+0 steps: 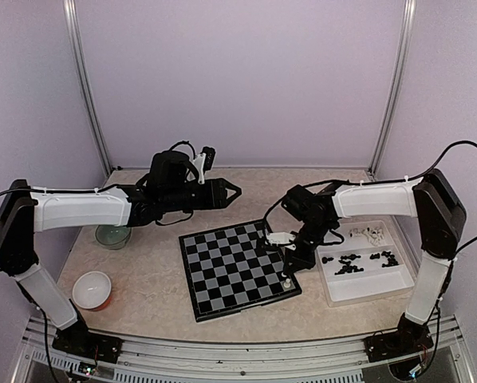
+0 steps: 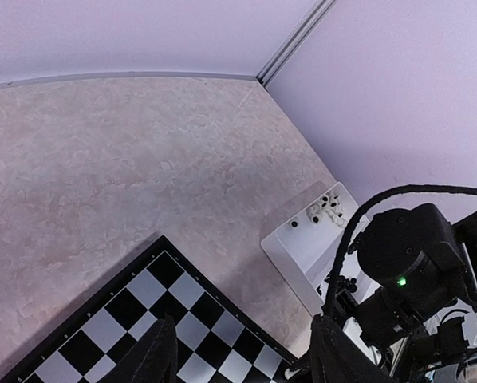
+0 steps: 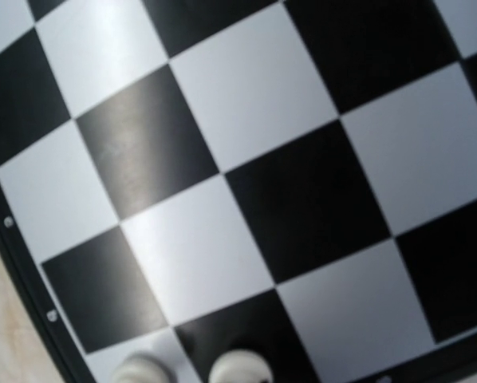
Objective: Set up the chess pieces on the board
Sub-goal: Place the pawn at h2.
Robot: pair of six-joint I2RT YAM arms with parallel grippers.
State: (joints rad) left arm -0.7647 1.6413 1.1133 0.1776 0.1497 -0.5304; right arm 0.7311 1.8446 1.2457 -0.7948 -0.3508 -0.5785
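The board of black and grey checks lies mid-table; its far corner shows in the left wrist view. My right gripper hangs low over the board's right edge, shut. Its fingers are out of the right wrist view, so I cannot tell whether it grips anything. That view shows two cream-white chess pieces on neighbouring squares near the rim. From above two white pieces show at that corner. My left gripper hovers open behind the board with nothing between its fingers.
A white tray right of the board holds several black pieces and white pieces. A green glass bowl and a white bowl stand at the left. Walls close the back and both sides.
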